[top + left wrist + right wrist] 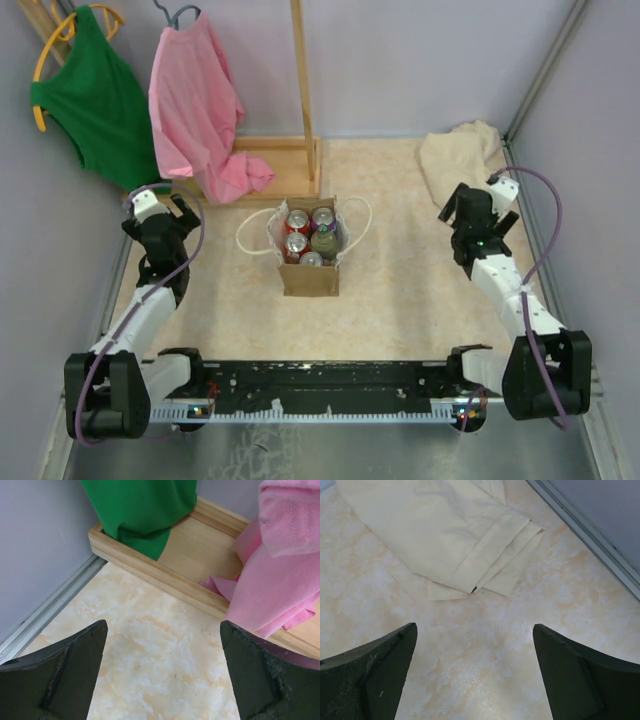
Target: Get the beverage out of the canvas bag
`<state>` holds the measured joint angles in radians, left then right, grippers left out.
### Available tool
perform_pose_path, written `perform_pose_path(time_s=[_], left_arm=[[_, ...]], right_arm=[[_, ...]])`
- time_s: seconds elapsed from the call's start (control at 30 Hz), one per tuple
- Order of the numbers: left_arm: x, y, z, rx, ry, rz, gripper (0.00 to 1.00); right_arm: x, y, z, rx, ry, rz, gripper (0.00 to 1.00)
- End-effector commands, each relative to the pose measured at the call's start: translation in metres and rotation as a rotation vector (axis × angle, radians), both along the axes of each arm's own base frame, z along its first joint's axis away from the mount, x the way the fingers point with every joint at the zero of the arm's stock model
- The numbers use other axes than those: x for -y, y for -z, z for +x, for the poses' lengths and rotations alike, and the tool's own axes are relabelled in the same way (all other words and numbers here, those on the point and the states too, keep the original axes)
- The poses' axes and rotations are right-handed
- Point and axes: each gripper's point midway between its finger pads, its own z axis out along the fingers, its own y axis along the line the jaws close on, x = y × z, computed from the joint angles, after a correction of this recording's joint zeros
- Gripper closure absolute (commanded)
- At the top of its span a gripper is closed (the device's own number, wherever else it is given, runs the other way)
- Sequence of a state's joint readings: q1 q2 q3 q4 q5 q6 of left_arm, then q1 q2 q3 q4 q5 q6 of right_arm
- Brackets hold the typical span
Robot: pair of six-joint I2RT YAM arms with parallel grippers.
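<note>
The small tan-brown canvas bag [308,275] with two white loop handles stands upright at the table's middle in the top view. Several drink cans [297,243] stand inside it, tops showing, some red. My left gripper [172,213] is open and empty, well to the bag's left; in its wrist view [162,645] it hovers over bare table. My right gripper [466,212] is open and empty, well to the bag's right; in its wrist view [474,652] it hovers over bare table. The bag is out of both wrist views.
A wooden rack base [165,575] holds a green garment [90,100] and a pink garment [200,110] at back left. A beige handle-less cloth [445,535] lies at back right. Grey walls close in both sides.
</note>
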<state>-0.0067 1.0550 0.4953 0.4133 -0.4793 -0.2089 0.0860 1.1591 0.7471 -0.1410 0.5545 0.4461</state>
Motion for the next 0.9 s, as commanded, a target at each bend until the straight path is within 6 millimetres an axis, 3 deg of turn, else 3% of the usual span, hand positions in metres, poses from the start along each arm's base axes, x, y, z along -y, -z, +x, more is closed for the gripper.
perform_pose_path(time_s=[0.0,0.13,0.27,0.43,0.5,0.63,0.87], left_arm=[[-0.001,-0.012,-0.001,0.030,-0.002,0.006,0.00],[0.001,-0.011,0.000,0.035,0.006,-0.003,0.00],[0.003,-0.010,-0.002,0.052,0.013,-0.012,0.00],[0.006,-0.011,0.000,0.069,0.029,-0.023,0.00],[0.008,-0.012,0.001,0.068,0.042,-0.026,0.00],[0.010,-0.011,0.002,0.066,0.048,-0.037,0.00],[0.018,-0.007,0.002,0.082,0.082,-0.082,0.00]], right_arm=[[-0.023,-0.040,0.007,0.146,-0.105,-0.007,0.01],[-0.064,-0.076,0.001,0.234,-0.279,-0.075,0.16],[-0.118,-0.120,-0.016,0.233,-0.449,-0.170,0.47],[-0.194,-0.151,-0.038,0.211,-0.658,-0.280,0.61],[-0.225,-0.153,-0.042,0.195,-0.772,-0.230,0.64],[-0.283,-0.146,-0.050,0.168,-0.981,-0.132,0.56],[-0.330,-0.095,-0.059,-0.038,-1.081,-0.255,0.52]])
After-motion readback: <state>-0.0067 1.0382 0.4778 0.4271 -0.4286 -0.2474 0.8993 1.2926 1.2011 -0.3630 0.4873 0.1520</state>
